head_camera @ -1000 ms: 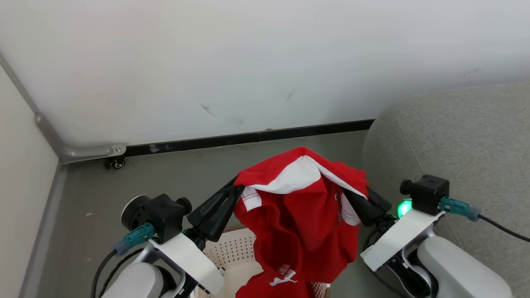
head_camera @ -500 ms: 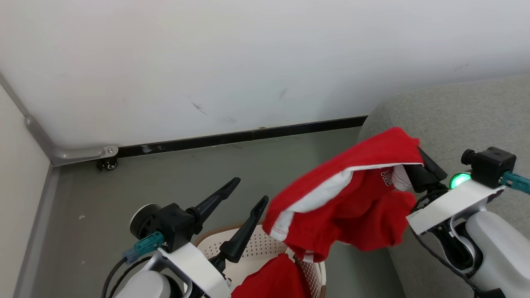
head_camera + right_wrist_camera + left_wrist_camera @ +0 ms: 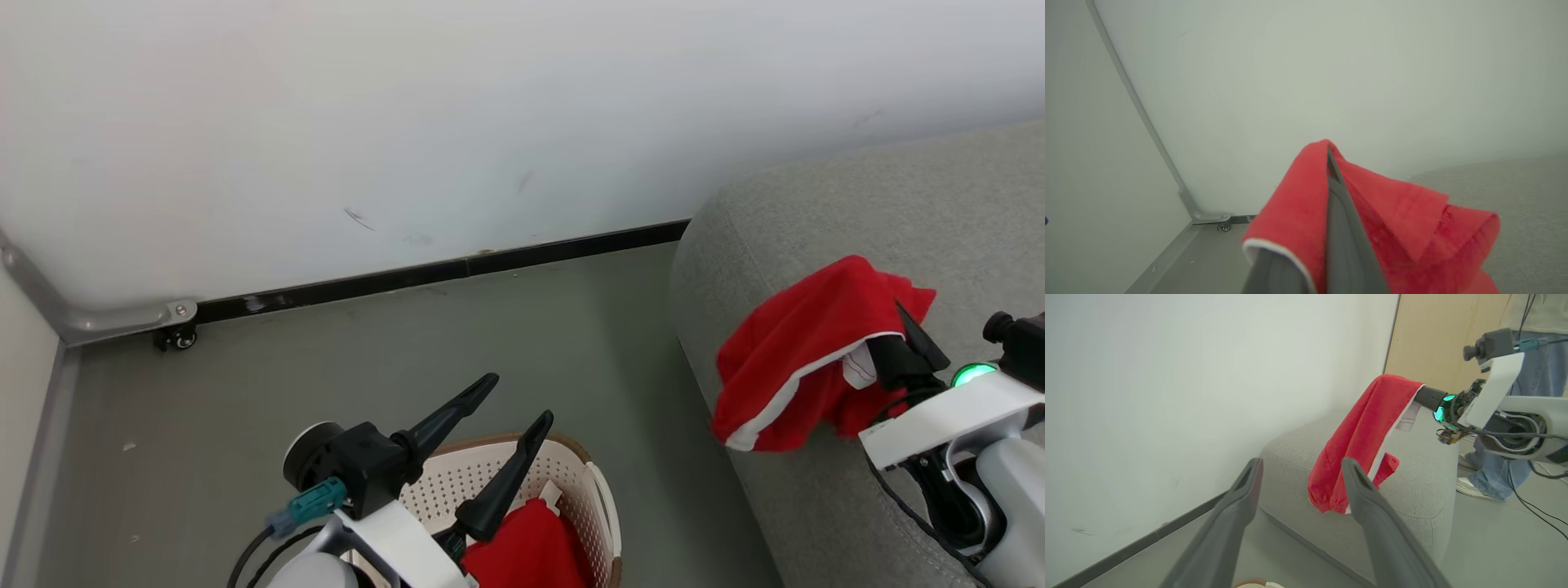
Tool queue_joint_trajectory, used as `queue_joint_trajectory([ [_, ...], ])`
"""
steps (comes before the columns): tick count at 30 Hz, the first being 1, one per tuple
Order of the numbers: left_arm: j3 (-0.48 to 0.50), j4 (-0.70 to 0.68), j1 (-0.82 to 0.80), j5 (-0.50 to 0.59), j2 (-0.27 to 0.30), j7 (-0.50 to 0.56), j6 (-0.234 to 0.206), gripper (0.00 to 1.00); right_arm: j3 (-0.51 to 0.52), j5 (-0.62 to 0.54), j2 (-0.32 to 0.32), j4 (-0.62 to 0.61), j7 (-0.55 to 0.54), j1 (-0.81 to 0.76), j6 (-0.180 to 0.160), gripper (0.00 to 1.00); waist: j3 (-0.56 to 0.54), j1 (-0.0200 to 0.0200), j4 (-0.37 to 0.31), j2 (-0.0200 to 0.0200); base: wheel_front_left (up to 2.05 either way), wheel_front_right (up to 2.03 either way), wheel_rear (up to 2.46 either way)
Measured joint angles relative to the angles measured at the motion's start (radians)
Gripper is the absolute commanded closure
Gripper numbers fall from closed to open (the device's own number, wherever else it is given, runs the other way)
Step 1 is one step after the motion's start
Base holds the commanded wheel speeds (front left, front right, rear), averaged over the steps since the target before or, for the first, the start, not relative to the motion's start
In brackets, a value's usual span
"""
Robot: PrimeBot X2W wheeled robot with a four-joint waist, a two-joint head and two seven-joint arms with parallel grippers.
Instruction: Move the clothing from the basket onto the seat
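Note:
A red garment with white trim [image 3: 796, 359] hangs from my right gripper [image 3: 902, 322], which is shut on it above the left end of the grey seat [image 3: 857, 204]. The cloth's lower folds hang free above the seat's edge. In the right wrist view the red garment [image 3: 1290, 212] drapes over the closed fingers [image 3: 1337, 228]. My left gripper [image 3: 518, 400] stands open and empty above the cream basket [image 3: 600, 490]. Another red garment [image 3: 531, 551] lies in the basket. From the left wrist, the open fingers [image 3: 1367, 506] frame the hanging garment [image 3: 1363, 433] and the seat [image 3: 1412, 490].
A white wall with a dark baseboard [image 3: 408, 278] runs behind the grey floor. A small caster [image 3: 175, 339] sits at the wall corner. A person's legs in jeans and a shoe [image 3: 1470, 486] stand beyond the seat, with cables on the floor.
My left gripper has let go of the garment and opened. The right gripper has carried the garment rightward over the seat. The head camera has turned right.

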State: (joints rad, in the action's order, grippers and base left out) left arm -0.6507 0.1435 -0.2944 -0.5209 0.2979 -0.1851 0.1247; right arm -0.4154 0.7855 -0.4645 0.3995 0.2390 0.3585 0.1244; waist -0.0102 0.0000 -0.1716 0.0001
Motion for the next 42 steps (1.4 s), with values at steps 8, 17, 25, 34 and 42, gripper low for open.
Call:
queue_joint_trajectory([
  [8,-0.023,0.015,0.002,0.002,0.0,-0.008,0.0,0.0,0.057,-0.001,0.001,-0.012,0.0,-0.054,0.0,1.0,0.004,0.0,-0.041,0.0,0.0,0.0,0.0],
  [17,-0.037,0.028,0.002,0.004,-0.004,-0.012,0.0,0.0,0.102,-0.014,0.006,-0.044,0.002,-0.1,0.0,1.0,0.009,0.0001,-0.094,0.0,0.0,0.0,0.0],
  [25,-0.037,0.035,0.001,0.004,-0.004,-0.028,0.0,0.0,0.12,-0.04,0.009,-0.084,0.001,-0.113,0.0,1.0,0.013,0.0,-0.141,0.0,0.0,0.0,0.0],
  [34,-0.025,0.032,-0.001,0.019,0.005,-0.037,0.0,0.0,0.127,-0.043,0.008,-0.112,-0.036,-0.097,0.0,1.0,0.027,0.0001,-0.18,0.0,0.0,0.0,0.0],
  [42,-0.002,0.012,-0.002,0.033,0.023,-0.041,-0.012,0.0,0.166,-0.036,-0.004,-0.096,-0.095,0.081,0.0,1.0,0.058,0.0,-0.193,0.0,0.0,0.0,0.0],
])
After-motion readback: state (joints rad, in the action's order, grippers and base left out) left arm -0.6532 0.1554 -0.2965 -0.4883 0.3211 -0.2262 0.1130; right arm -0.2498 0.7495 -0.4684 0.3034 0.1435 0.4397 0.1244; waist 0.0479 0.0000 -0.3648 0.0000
